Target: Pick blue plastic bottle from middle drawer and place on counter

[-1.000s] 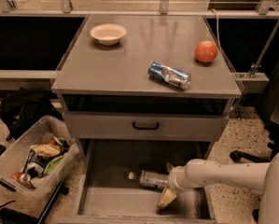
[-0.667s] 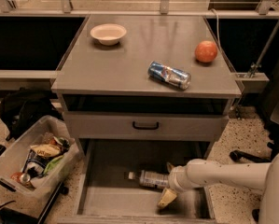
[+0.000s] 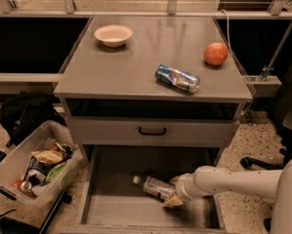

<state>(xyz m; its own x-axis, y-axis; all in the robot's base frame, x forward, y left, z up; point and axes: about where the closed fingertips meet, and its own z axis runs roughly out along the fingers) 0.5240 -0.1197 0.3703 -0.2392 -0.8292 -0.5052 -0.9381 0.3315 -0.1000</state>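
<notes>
Over the last second the pincer has partly closed and the bottle has turned; the pincer (image 3: 174,198) stays low in the middle drawer (image 3: 111,206), against the blue plastic bottle (image 3: 153,185), so the lift probably hasn't begun. Whether it grips, I cannot tell. The bottle lies flat, base at the pincer, cap pointing left and slightly rearward. The surface (image 3: 135,57) sits well above.

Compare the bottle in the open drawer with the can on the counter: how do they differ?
The blue plastic bottle is clear with a white cap; the can is shiny blue. The bottle lies in the middle drawer, the gripper at its base; the can lies on the counter, nothing touching it. Both lie on their sides.
</notes>
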